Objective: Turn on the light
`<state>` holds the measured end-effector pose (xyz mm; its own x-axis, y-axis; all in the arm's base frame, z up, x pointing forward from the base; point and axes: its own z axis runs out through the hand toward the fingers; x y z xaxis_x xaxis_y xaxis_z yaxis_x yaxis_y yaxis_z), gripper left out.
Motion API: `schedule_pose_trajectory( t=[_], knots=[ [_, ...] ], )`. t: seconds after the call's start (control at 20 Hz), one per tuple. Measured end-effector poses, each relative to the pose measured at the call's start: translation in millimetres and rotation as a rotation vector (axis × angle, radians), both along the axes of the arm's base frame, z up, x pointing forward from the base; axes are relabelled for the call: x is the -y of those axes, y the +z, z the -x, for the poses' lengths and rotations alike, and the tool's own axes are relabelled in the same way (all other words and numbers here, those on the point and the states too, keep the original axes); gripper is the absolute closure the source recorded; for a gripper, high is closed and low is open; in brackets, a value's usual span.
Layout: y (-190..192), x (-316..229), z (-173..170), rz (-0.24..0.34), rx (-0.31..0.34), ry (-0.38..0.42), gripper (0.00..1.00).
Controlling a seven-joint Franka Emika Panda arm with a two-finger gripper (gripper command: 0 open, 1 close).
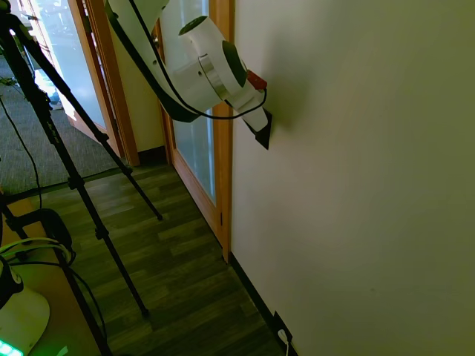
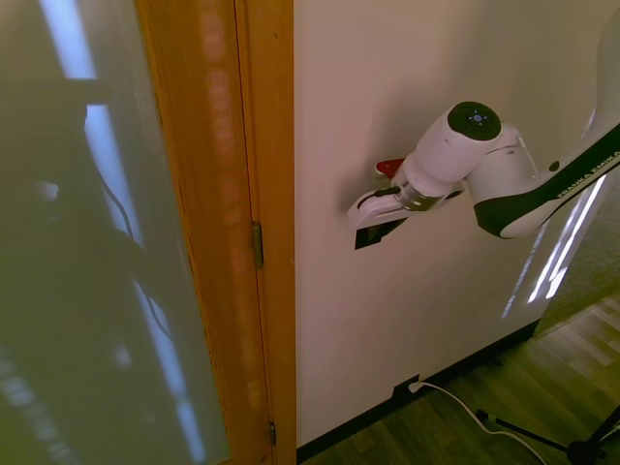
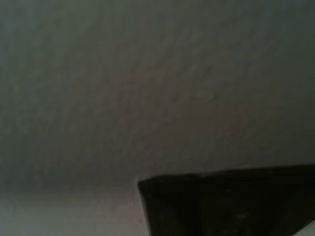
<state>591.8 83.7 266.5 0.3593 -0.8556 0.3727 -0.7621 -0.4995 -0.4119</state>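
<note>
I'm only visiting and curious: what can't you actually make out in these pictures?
- Gripper: both exterior views, fingers against the wall; open or shut unclear.
- Switch plate: second exterior view, the arm's end hides most of it.
- Wrist view: blurred, only a dark corner shows.
- No lamp in any view.

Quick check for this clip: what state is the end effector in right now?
End effector: pressed up against the black switch plate on the wall; whether it is open or shut cannot be told, and nothing is visibly held.
</note>
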Motion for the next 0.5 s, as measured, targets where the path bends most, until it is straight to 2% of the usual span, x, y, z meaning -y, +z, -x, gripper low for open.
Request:
schedule_pose_trajectory(
  t=[0.5],
  knots=[
    [7.6,-3.1,-0.9,0.002,-0.002,0.003,1.0]
  ],
)
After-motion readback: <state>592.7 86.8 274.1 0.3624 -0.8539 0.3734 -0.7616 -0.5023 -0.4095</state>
